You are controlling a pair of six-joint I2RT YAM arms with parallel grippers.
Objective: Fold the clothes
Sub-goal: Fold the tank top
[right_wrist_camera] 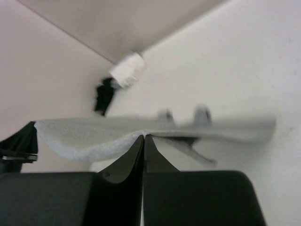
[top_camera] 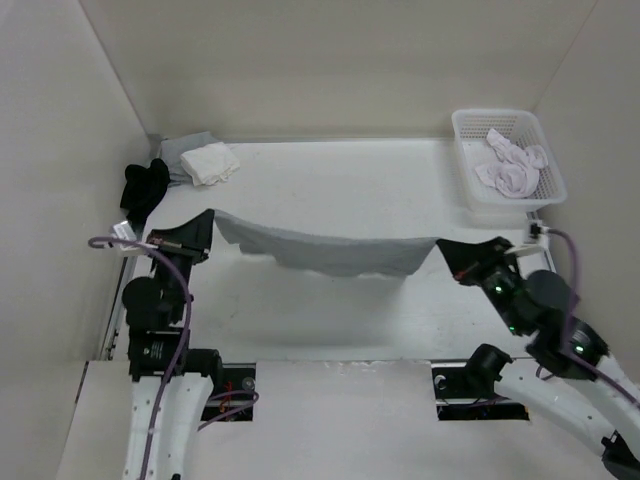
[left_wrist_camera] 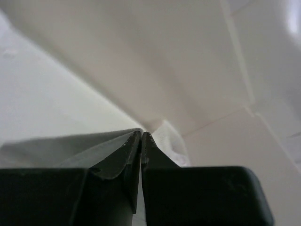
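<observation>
The clothes (top_camera: 330, 252), one plain grey garment, hang stretched in a band between my two grippers above the white table (top_camera: 330, 190). My left gripper (top_camera: 207, 224) is shut on the garment's left end. In the left wrist view the jaws (left_wrist_camera: 141, 133) meet with grey fabric (left_wrist_camera: 61, 146) pinched at the tips. My right gripper (top_camera: 444, 248) is shut on the right end. In the right wrist view its jaws (right_wrist_camera: 144, 136) pinch the cloth's edge (right_wrist_camera: 89, 134), and the fabric runs away toward the left gripper (right_wrist_camera: 19, 141).
A white basket (top_camera: 545, 165) at the back right holds a white-and-pink garment (top_camera: 510, 165). At the back left lie a white cloth (top_camera: 210, 162) on a folded grey piece (top_camera: 182, 148) and a black garment (top_camera: 145, 185). Pale walls close in three sides.
</observation>
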